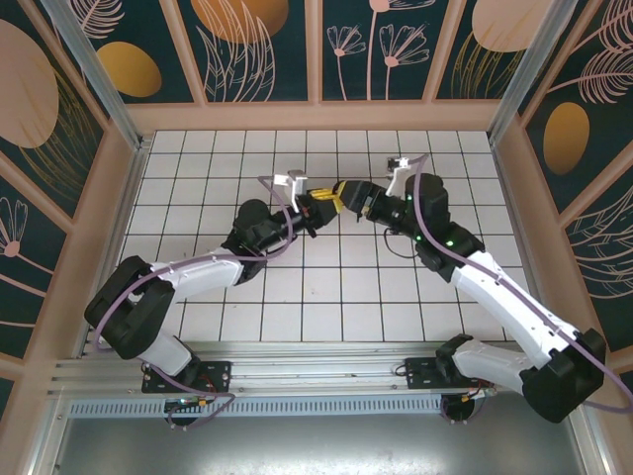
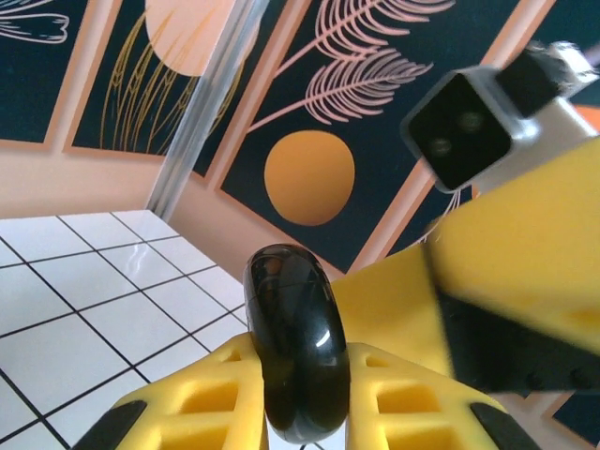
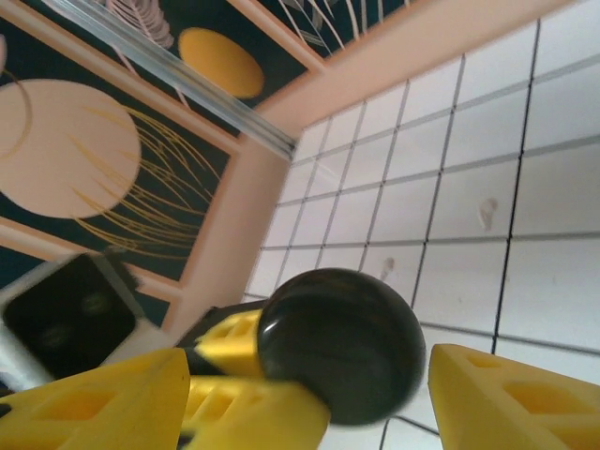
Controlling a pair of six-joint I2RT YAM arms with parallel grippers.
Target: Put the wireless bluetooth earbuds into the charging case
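Down at the near edge both arms are bolted side by side, and they reach out over the white tiled table (image 1: 326,297) to meet nose to nose around its middle, well above the tiles. There's the charging case (image 2: 295,347), round, glossy and black, up in the air between them. The left gripper (image 2: 298,403) has it pinched edge-on, yellow fingers pressed flat against its two broad faces, a firm clamp. The right gripper (image 3: 309,384) sits around the same case with jaws spread, daylight showing between its right-hand finger and the shell, so no grip from that side. My read on the case: hard, light and very slick, a rounded shell that could squirt out of a pinch near the rim, so the broad faces are the place to hold while the other arm works the lid edge. Where the earbuds are, I cannot tell; tiny and smooth, they would want a gentle fingertip pinch across the body. Beyond, bare tiles run to the far leaf-patterned wall panels (image 1: 257,49).
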